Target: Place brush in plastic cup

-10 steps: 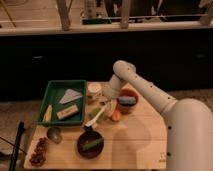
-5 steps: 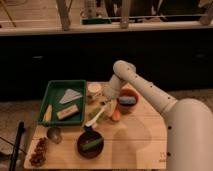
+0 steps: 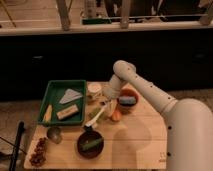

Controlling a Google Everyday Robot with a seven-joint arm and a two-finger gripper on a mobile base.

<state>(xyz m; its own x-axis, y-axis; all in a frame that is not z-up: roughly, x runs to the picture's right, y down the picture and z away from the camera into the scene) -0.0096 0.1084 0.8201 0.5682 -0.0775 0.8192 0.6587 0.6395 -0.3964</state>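
Note:
The brush [image 3: 95, 119] is a slim whitish tool slanting from near the dark bowl's rim up to my gripper [image 3: 106, 106]. The gripper reaches down from the right-hand arm and is shut on the brush's upper end, low over the wooden table [image 3: 135, 145]. The plastic cup [image 3: 94, 90] stands whitish and upright just left of the gripper, beside the green tray. The dark round bowl [image 3: 90, 144] in front holds a green stick-shaped piece [image 3: 92, 144].
A green tray [image 3: 51, 90] at the left holds several pieces. An orange bowl [image 3: 128, 100] with a blue item stands right of the gripper, with an orange object [image 3: 116, 116] in front of it. A small dark round thing [image 3: 54, 134] and a reddish-brown cluster [image 3: 37, 152] lie front left.

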